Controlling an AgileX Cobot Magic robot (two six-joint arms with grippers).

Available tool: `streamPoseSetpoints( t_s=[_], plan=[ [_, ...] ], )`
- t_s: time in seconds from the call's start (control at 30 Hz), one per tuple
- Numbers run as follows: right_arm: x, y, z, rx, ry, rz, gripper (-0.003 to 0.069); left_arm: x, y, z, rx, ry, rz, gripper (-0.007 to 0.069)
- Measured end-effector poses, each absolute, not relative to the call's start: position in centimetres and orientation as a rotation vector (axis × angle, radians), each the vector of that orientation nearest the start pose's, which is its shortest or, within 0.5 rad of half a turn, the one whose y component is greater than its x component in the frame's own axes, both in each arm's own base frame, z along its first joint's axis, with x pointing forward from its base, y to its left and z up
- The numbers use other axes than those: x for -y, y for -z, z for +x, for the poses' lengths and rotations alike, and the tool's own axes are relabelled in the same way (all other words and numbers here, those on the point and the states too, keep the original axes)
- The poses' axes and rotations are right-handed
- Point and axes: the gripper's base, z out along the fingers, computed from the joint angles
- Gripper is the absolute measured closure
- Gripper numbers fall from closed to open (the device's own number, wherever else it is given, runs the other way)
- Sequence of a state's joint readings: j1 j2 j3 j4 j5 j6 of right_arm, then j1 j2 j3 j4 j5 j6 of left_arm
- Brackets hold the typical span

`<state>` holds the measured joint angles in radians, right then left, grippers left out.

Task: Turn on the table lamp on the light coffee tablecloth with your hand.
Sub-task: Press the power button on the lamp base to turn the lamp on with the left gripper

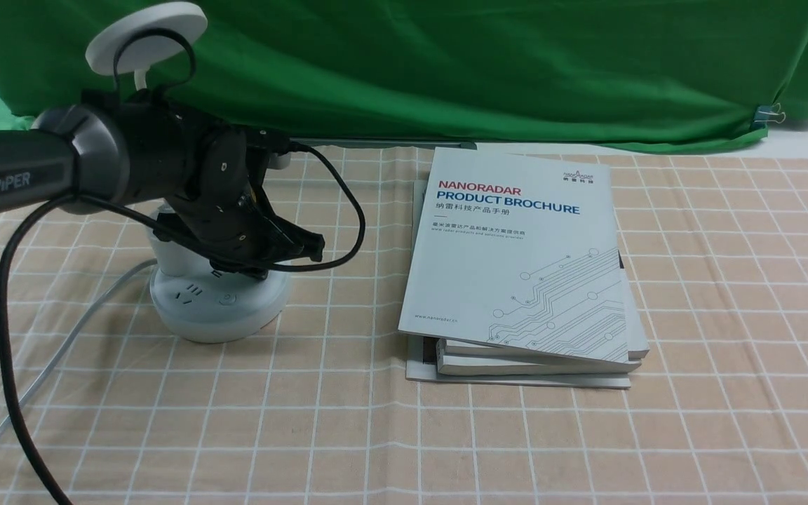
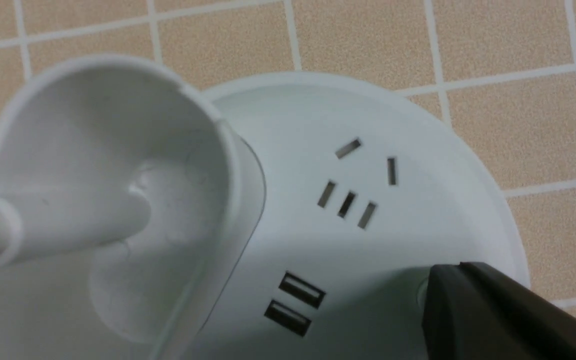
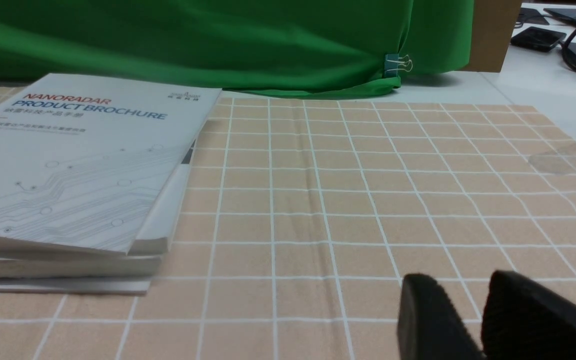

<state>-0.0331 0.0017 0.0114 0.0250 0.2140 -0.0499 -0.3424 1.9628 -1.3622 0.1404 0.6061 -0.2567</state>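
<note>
The white table lamp stands at the left on the light coffee tablecloth point(image 1: 726, 280), with its disc head point(image 1: 146, 35) up high and its round base point(image 1: 214, 305) below. The left wrist view shows the pen cup point(image 2: 118, 200), the sockets point(image 2: 353, 190) and the USB ports point(image 2: 293, 302). My left hand point(image 1: 239, 270) reaches down onto the base. It is shut, and its tip point(image 2: 443, 272) rests at a round button point(image 2: 421, 290) near the base's rim. My right gripper point(image 3: 460, 285) hovers low over bare cloth, slightly open and holding nothing.
A stack of Nanoradar brochures point(image 1: 516, 259) lies mid-table, right of the lamp. A green backdrop cloth point(image 1: 446, 63) hangs along the far edge. The lamp's grey cord point(image 1: 60, 351) and my arm's black cable point(image 1: 8, 351) trail toward the front left.
</note>
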Motion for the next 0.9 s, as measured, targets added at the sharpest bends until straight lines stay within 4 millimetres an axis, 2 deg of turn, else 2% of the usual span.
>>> streamPoseSetpoints(
  t_s=[0.9],
  plan=[
    [0.14, -18.98, 5.62, -1.711, 0.039, 0.003, 0.0421, 13.03, -17.89, 39.7, -2.663, 0.064, 0.194, 0.0629]
  ],
)
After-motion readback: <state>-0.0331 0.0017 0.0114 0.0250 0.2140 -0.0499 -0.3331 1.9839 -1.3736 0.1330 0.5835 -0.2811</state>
